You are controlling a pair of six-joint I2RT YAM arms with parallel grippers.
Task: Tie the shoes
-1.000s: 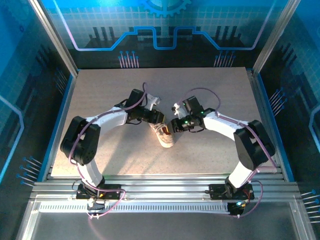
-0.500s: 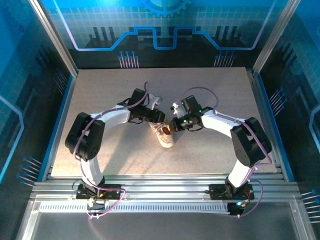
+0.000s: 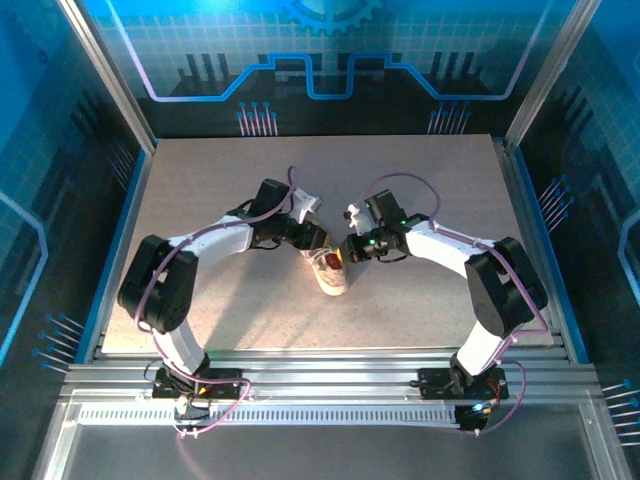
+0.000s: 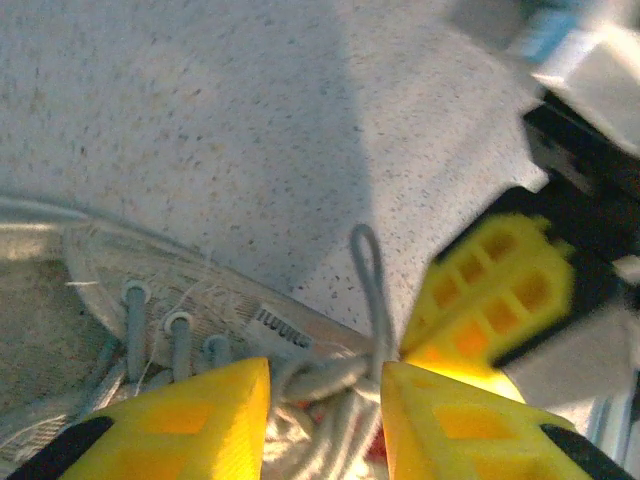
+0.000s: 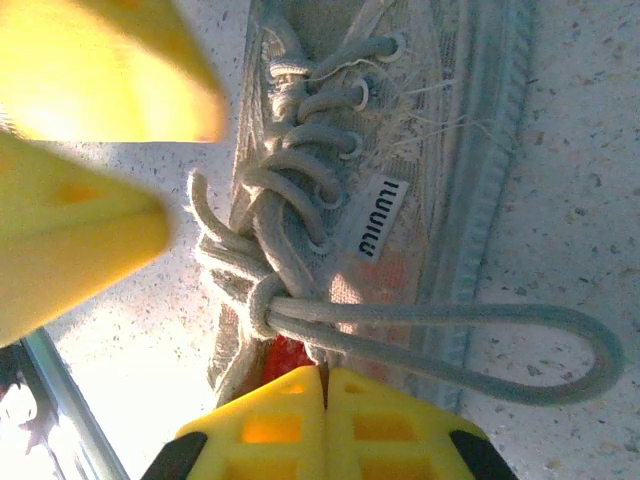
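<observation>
The whitish-grey shoe (image 3: 332, 276) lies mid-table, toe away from the arms' bases. Its white laces are drawn into a knot (image 5: 262, 305) over the red patch (image 5: 285, 355). One long loop (image 5: 590, 350) trails out sideways onto the table. My left gripper (image 3: 318, 240) is at the shoe's opening, and its yellow jaws (image 4: 325, 390) stand apart with the lace bundle between them. My right gripper (image 3: 345, 252) is at the other side. Its jaws are pressed together (image 5: 325, 385) at the edge of the opening, just below the loop's two strands, and I see nothing clamped between them.
The speckled grey table (image 3: 430, 180) stretches around the shoe. Blue walls and metal posts border it on three sides, with a rail along the near edge. The two grippers are nearly touching over the shoe's opening.
My right gripper has gone from partly open to shut beside the knot. The left arm shifted slightly and its jaws kept the same gap.
</observation>
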